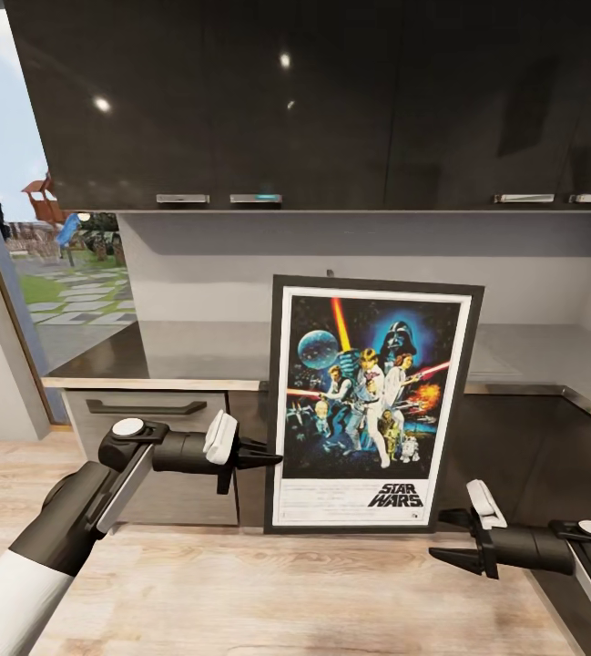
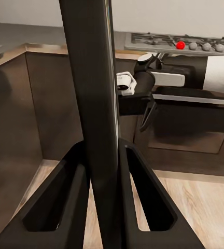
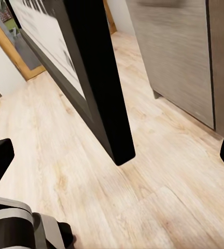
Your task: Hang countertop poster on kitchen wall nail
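Observation:
The poster (image 1: 368, 401), an upright Star Wars print in a thin black frame, hangs in the air in front of the kitchen countertop (image 1: 195, 351). My left gripper (image 1: 269, 458) is shut on its left edge, low down; in the left wrist view the black frame edge (image 2: 94, 93) runs between the two fingers (image 2: 65, 197). My right gripper (image 1: 438, 536) stands open just beside the poster's lower right corner (image 3: 99, 78), not holding it. A tiny dark speck (image 1: 330, 271) shows on the pale wall right above the poster's top edge; whether it is a wall nail I cannot tell.
Dark wall cabinets (image 1: 331, 100) overhang the counter. A drawer front with a dark handle (image 1: 145, 406) lies below it at left, and a glass opening onto a garden (image 1: 67, 273) further left. A hob with a red knob (image 2: 180, 45) lies beyond my right arm. Wooden floor (image 1: 268, 592) below.

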